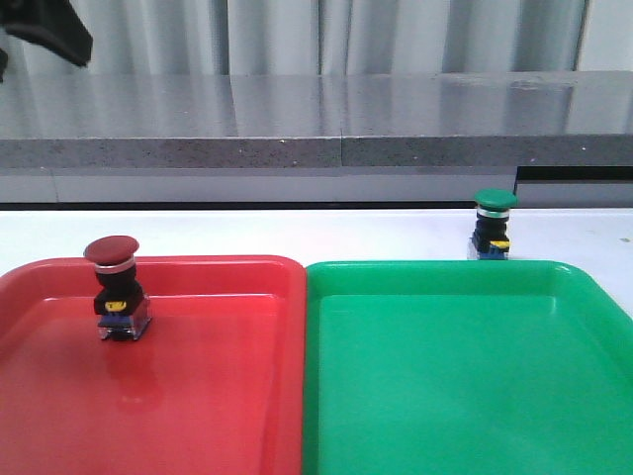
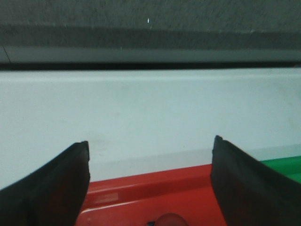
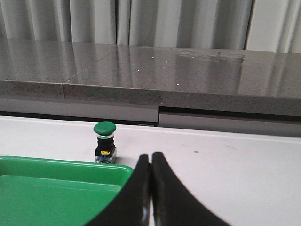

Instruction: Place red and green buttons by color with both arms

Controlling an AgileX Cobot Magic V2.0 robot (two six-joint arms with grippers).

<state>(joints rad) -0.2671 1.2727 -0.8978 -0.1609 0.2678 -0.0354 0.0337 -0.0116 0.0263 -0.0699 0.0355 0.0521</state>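
The red button [image 1: 118, 294] stands upright inside the red tray [image 1: 198, 396], near its far left part. Its cap just shows in the left wrist view [image 2: 170, 220]. My left gripper [image 2: 150, 146] is open and empty, above the tray's far rim [image 2: 155, 181]. A part of the left arm [image 1: 45, 30] shows at the top left of the front view. The green button [image 1: 493, 227] stands upright on the white table just behind the green tray [image 1: 465, 376]; it also shows in the right wrist view [image 3: 105, 142]. My right gripper [image 3: 151, 156] is shut and empty, apart from the green button, by the green tray's corner [image 3: 70, 188].
The two trays sit side by side at the front of the white table [image 1: 297, 233]. A grey stone ledge [image 1: 316, 129] runs along the back, with curtains behind it.
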